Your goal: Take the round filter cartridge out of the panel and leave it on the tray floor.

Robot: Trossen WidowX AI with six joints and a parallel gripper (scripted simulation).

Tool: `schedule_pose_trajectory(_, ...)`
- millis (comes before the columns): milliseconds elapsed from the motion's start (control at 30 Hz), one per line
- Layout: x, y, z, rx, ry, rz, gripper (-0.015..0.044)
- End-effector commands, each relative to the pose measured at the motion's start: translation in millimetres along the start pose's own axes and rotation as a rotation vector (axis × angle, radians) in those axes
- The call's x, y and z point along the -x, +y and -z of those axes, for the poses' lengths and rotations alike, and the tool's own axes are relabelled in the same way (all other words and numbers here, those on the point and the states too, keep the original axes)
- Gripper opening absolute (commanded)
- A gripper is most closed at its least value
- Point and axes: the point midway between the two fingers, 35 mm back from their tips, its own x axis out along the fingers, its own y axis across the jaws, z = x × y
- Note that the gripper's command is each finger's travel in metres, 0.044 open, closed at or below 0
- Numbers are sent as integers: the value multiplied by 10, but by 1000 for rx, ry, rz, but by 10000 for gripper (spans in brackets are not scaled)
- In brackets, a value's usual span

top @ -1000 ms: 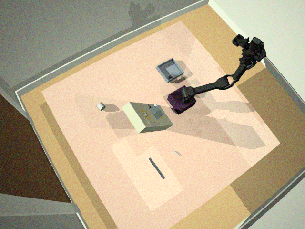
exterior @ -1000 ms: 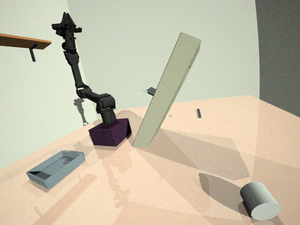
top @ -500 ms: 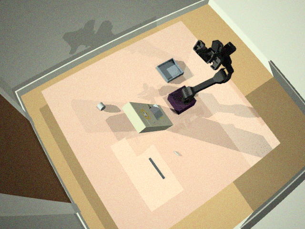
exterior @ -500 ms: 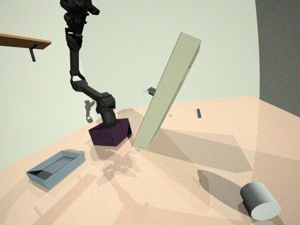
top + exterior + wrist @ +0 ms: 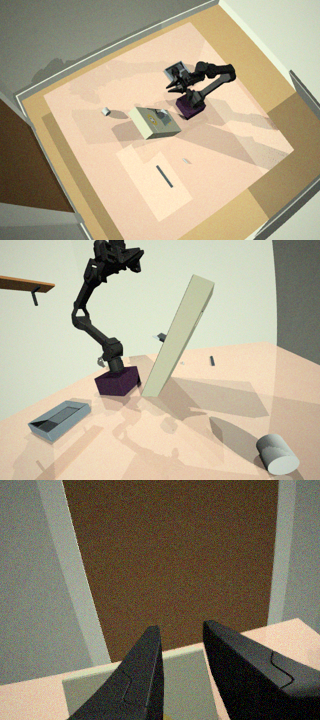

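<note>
The pale green service panel point(image 5: 139, 124) point(image 5: 178, 338) point(image 5: 187, 672) stands tilted in front of the arm's base. The round filter cartridge point(image 5: 151, 119) sits in its face inside a yellow ring, with dark marks on it; the exterior camera sees the panel from the side and hides the cartridge. My gripper point(image 5: 167, 89) point(image 5: 141, 261) point(image 5: 180, 632) is raised well above the table, fingers partly open with a narrow, empty gap, touching nothing. The blue-grey tray point(image 5: 172, 66) point(image 5: 72, 420) stands beside the base, partly covered by the arm in the top view; no cartridge shows in it.
A grey part point(image 5: 166, 120) point(image 5: 161, 336) juts from the panel's face near the cartridge. A white cylinder point(image 5: 105, 111) point(image 5: 283, 464) lies behind the panel. A dark bar point(image 5: 164, 176) point(image 5: 212, 360) and a small white piece point(image 5: 185, 160) point(image 5: 183, 363) lie off to the side.
</note>
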Motion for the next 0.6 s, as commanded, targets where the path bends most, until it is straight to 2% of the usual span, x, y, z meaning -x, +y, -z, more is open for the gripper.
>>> schedule_pose_trajectory(0, -352, 80, 664, 72, 217, -43, 89)
schedule_pose_trajectory(233, -574, 205, 1678, 184, 524, -128, 89)
schedule_pose_trajectory(567, -575, 208, 1704, 187, 532, -131, 89)
